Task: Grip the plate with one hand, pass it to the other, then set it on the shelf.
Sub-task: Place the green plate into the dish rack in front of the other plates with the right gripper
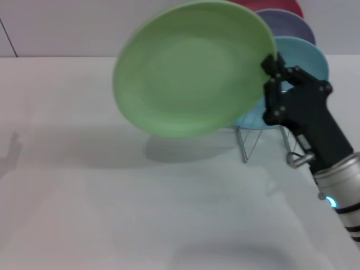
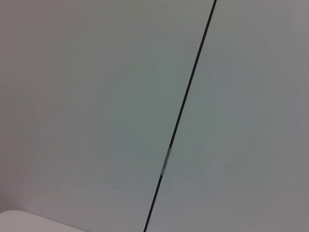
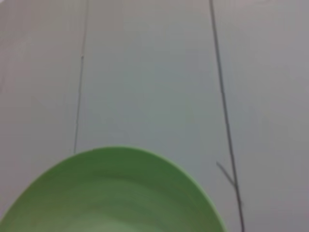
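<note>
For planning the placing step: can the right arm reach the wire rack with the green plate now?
Probably yes: the right gripper holds the green plate just beside the wire rack; nothing visible lies between them.

Blue plate (image 1: 306,56), lavender plate (image 1: 289,25), red plate (image 1: 275,7) stand behind.

We see bright, even and soft light from above. The table (image 1: 140,214) has no glare. A pale shadow lies on it under the plate (image 1: 191,70), towards 6 o'clock, and a faint one at 9 o'clock. The plate's rim is blurred, and the right wrist view is soft.
</note>
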`<control>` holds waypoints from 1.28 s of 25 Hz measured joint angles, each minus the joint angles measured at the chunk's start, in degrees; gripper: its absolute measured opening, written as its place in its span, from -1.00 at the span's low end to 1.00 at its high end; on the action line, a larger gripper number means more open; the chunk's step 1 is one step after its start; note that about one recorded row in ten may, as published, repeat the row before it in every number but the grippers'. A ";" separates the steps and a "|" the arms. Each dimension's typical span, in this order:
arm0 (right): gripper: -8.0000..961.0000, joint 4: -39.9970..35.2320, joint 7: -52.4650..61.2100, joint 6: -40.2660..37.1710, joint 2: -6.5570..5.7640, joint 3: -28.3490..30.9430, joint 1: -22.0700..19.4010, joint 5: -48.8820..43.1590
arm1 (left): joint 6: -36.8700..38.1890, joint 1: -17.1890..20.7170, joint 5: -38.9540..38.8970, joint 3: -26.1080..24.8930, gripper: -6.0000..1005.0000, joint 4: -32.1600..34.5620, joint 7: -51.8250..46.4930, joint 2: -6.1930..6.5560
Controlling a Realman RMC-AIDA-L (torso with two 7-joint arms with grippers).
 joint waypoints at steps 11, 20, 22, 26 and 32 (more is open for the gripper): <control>-0.94 -5.77 10.50 -8.28 -0.12 0.81 -3.10 3.42 | 0.48 -0.61 0.04 0.14 0.50 -0.08 0.00 -0.16; -0.95 -11.21 19.56 -10.28 -0.14 1.45 -4.42 6.50 | 0.48 -0.95 0.03 0.35 0.50 0.01 0.01 -0.18; -0.95 -12.10 20.56 -10.41 -0.14 1.51 -4.21 6.59 | 0.47 -0.95 0.03 0.35 0.50 0.02 0.01 -0.18; -0.95 -15.15 25.21 -10.75 -0.22 2.17 -3.17 6.95 | 0.45 -0.94 0.03 0.35 0.50 0.12 0.00 -0.18; -0.95 -15.52 26.41 -10.79 -0.31 2.31 -2.59 6.98 | 0.44 -0.94 0.03 0.90 0.50 0.04 -0.76 -0.17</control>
